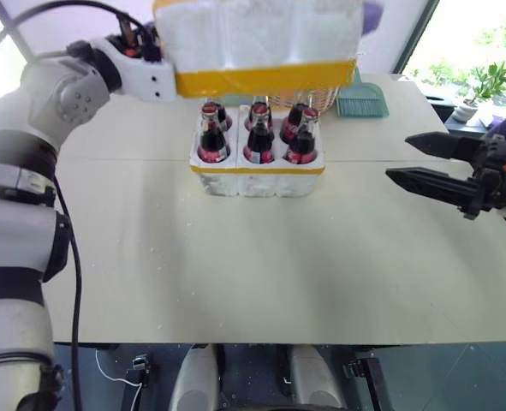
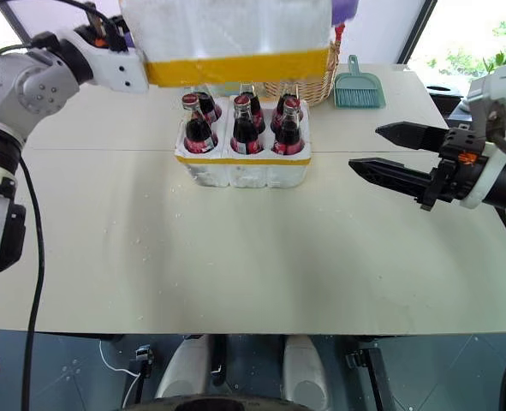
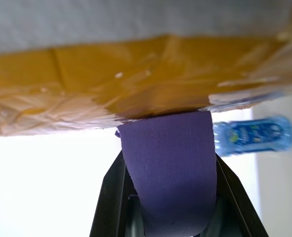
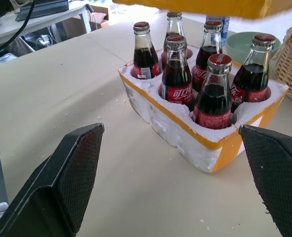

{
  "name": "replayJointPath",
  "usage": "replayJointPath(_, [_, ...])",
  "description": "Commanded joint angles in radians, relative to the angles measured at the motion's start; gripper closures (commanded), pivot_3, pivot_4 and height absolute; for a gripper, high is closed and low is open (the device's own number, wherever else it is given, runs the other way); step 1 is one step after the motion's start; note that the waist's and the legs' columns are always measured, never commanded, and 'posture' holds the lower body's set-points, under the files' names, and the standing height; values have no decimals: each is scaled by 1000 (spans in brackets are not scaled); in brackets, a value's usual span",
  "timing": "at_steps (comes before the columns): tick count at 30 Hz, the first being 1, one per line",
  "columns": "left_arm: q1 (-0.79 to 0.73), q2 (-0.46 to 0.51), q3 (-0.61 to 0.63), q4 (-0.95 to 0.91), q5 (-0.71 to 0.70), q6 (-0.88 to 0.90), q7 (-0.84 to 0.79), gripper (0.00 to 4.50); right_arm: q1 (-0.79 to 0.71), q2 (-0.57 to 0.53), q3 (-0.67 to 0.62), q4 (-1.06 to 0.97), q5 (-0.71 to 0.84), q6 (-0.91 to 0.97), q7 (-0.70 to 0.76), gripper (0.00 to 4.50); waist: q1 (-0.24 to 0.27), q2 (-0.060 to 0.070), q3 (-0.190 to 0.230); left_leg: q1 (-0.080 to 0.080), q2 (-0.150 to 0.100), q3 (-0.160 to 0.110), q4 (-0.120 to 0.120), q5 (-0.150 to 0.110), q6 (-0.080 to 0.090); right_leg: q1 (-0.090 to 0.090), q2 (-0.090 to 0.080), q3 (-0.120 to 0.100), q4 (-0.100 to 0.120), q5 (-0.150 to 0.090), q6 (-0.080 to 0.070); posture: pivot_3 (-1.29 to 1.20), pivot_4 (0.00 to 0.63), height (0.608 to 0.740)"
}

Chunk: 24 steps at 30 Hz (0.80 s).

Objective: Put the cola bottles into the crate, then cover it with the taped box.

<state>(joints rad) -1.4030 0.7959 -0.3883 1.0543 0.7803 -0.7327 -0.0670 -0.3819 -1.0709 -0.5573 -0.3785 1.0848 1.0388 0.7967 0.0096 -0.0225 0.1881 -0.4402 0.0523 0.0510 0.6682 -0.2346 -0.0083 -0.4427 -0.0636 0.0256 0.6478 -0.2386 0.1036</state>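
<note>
Several cola bottles point(image 1: 258, 133) with red caps stand upright in the holes of the white crate point(image 1: 257, 178), which sits on the table at the back centre. The taped box point(image 1: 257, 34), white with a yellow tape band along its lower edge, hangs just above the bottle caps. My left gripper point(image 3: 168, 163) is at the box's left end, shut on a purple strap point(image 3: 168, 177) that runs up to the tape band. My right gripper point(image 1: 398, 158) hovers open over the table well to the right of the crate, pointing toward it, with nothing between its fingers point(image 4: 62, 182).
A wicker basket point(image 2: 308, 86) and a green dustpan point(image 2: 358, 90) stand behind the crate to the right. A pale green bowl point(image 4: 244, 42) and a blue-labelled water bottle point(image 3: 252, 134) lie beyond it. The tabletop point(image 1: 253, 274) in front is bare, with foam crumbs.
</note>
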Motion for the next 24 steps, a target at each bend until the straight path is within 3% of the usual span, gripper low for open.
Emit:
replayJointPath(1, [-15,36,-26,-38,56,-30,122,3930,1,-2,-40,-18,20,-23,-3,0,1,0,0,0,0,0,0,0,0,0,0,0,0,0,0,0,150,740])
replayJointPath(14, [116,52,-74,-125,106,-49,151,3930,21,-8,-48,8,12,-39,22,0,3,0,0,0,0,0,0,0,0,0,0,0,0,0,0,0,150,740])
replayJointPath(24, [233,22,-124,-213,208,74,171,3930,53,8,-47,-17,7,-46,2,0,3,0,0,0,0,0,0,0,0,0,0,0,0,0,0,0,150,740])
